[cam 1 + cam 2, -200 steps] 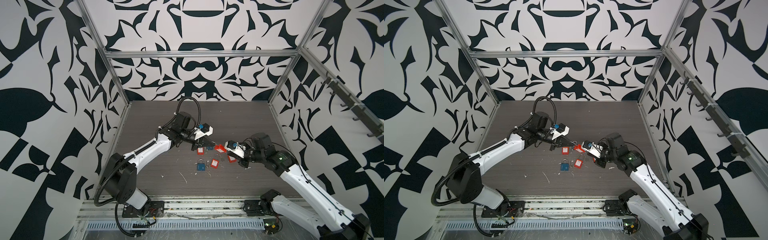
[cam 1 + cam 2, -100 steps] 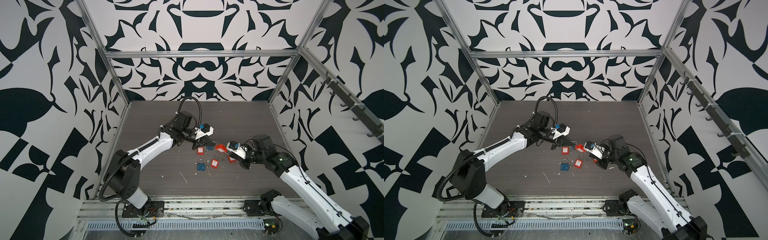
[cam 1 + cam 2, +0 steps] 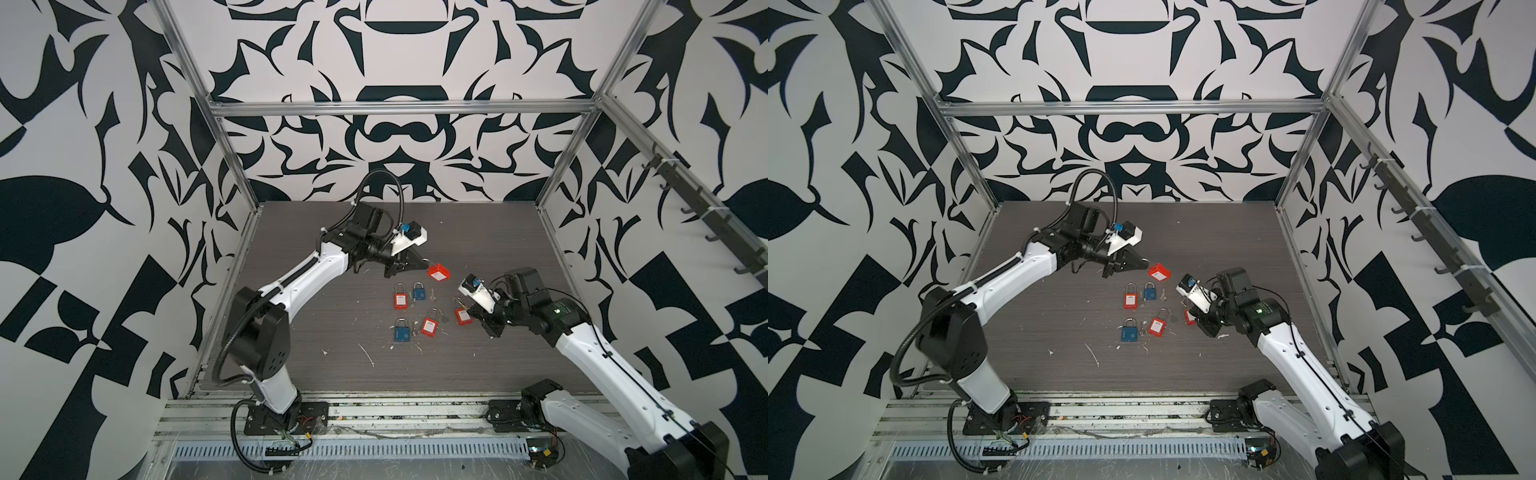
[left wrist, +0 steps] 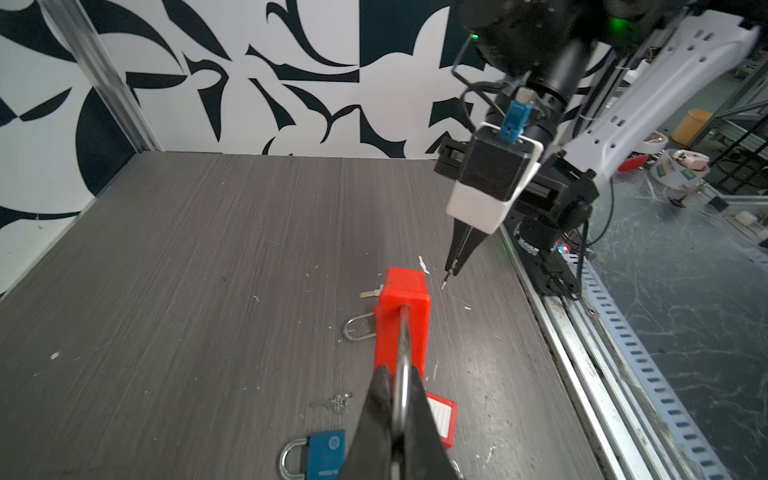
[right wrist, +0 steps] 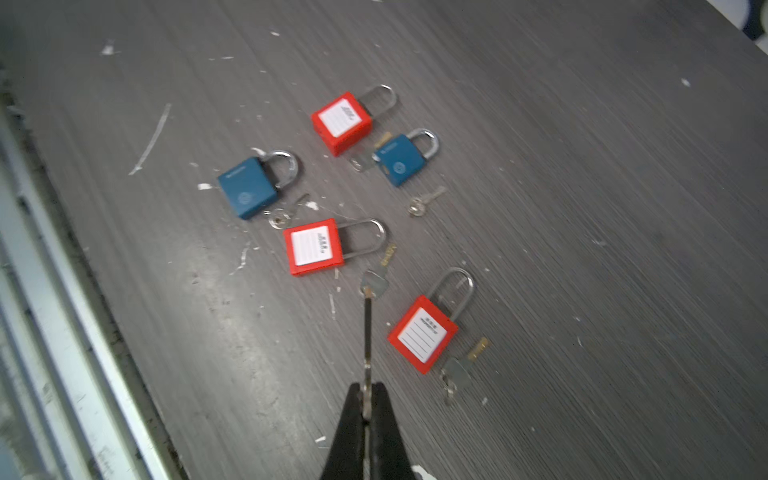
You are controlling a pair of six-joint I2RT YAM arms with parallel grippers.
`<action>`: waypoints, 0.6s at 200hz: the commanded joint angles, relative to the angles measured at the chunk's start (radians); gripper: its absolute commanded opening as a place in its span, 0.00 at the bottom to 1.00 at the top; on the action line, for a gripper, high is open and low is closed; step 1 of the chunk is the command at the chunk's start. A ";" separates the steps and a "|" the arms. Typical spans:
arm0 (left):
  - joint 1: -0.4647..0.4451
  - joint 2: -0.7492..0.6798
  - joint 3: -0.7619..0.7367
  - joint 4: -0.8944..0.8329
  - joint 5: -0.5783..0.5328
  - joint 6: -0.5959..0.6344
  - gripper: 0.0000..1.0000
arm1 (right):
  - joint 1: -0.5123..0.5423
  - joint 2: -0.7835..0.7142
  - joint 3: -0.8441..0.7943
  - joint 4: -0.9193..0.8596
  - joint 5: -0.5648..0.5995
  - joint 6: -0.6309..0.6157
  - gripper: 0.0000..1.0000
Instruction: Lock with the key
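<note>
The right tool point(image 5: 365, 397) is pinching a key point(image 5: 367, 332) by one end, jaws closed tight on it, with the blade sticking straight out ahead of the tips. Across from it, the left tool point(image 4: 397, 388) is clamping shut on the shackle point(image 4: 402, 353) of a red padlock point(image 4: 401, 320) and holding it up off the worktop point(image 4: 187, 270). The padlock's long axis is running on from the left tool toward the right arm, so its base is facing the key's side. The key tip is hanging near that base but apart from it and off to one side. I'd judge the blade is needing to swing into line with that axis before going in. Below, spare padlocks point(image 5: 314, 247) and loose keys point(image 5: 419, 203) are lying scattered on the scuffed grey worktop, inside black-and-white patterned walls point(image 3: 395, 62).
</note>
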State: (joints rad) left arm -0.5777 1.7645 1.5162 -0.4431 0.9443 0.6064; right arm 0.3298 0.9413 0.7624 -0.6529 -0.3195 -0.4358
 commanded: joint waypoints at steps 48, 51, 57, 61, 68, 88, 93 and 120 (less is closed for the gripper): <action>-0.065 0.417 0.495 -0.530 -0.125 -0.023 0.00 | -0.027 0.035 0.032 0.134 0.273 0.247 0.00; -0.068 0.437 0.519 -0.547 -0.124 -0.021 0.00 | -0.028 0.038 0.029 0.139 0.271 0.252 0.00; -0.074 0.477 0.569 -0.584 -0.123 -0.010 0.00 | -0.028 0.045 0.028 0.147 0.263 0.259 0.00; -0.078 0.508 0.604 -0.607 -0.126 -0.006 0.00 | -0.028 0.049 0.027 0.150 0.255 0.261 0.00; -0.084 0.560 0.668 -0.648 -0.140 0.001 0.00 | -0.028 0.057 0.025 0.156 0.248 0.272 0.00; -0.097 0.703 0.863 -0.761 -0.188 0.014 0.00 | -0.028 0.082 0.018 0.171 0.230 0.289 0.00; -0.098 0.731 0.904 -0.780 -0.195 0.012 0.00 | -0.028 0.087 0.017 0.176 0.229 0.295 0.00; -0.097 0.817 0.991 -0.809 -0.213 0.000 0.00 | -0.028 0.132 0.011 0.202 0.226 0.313 0.00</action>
State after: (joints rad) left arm -0.6762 2.5473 2.4424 -1.1015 0.7494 0.5957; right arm 0.3042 1.0481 0.7654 -0.5095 -0.0929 -0.1692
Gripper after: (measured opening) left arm 0.067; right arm 0.063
